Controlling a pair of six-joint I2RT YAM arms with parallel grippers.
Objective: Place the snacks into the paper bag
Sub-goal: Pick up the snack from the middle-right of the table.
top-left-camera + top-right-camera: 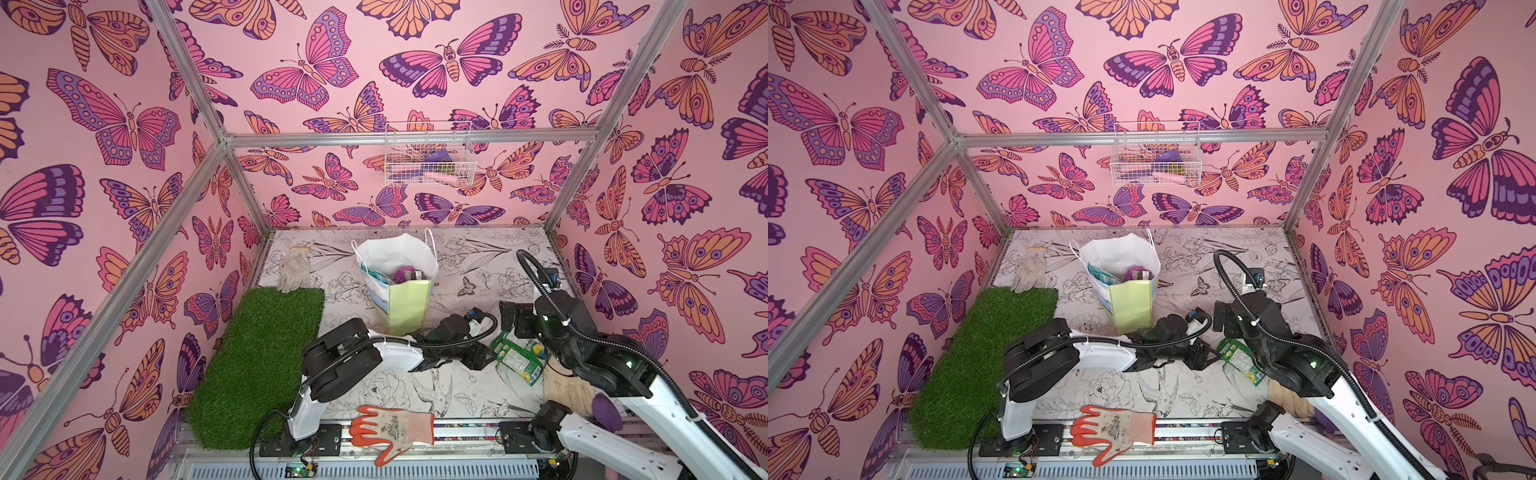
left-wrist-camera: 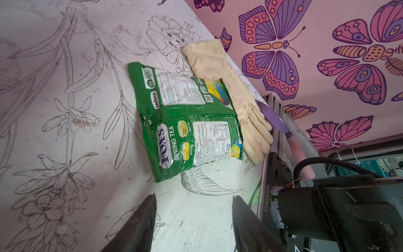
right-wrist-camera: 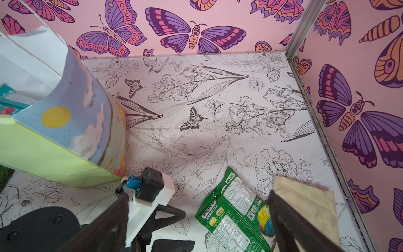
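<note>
**Only one packet visible outside the bag; both pincers empty**

Well, from my seat the paper bag (image 1: 405, 301) stands upright near the middle of the table (image 1: 457, 266), mouth open and white cord handles up. In both top views I can see a teal packet (image 1: 376, 276) and a magenta-purple packet (image 1: 406, 273) down inside it. Whatever else lies in there is hidden from me.

The green-and-yellow bag (image 2: 187, 122) is outside, lying flat on the table to the right of the paper bag. Its printed back faces up, and "FOX'S SPRING TEA" is readable in the left wrist view. One edge touches a pale cloth glove (image 2: 229, 87), and a purple scoop (image 2: 275, 121) with a pink handle lies just beside that glove's fingers.

My left gripper (image 2: 194, 196) is low over the table and pointed at the green-and-yellow bag. Its jaws stand apart with nothing between them, and a strip of bare table separates the fingertips from the packet's nearest corner.

My right gripper (image 3: 198, 194) is spread wide and holds nothing. In its wrist view one finger crosses in front of the packet and the glove, and the left arm's wrist camera (image 3: 150, 185) shows between the fingers. How high it hangs above the table I cannot tell.

An orange-and-white glove (image 1: 392, 430) rests at the front edge. A grass mat (image 1: 257, 365) covers the left side, with a second pale glove (image 1: 295, 270) at its far end.
</note>
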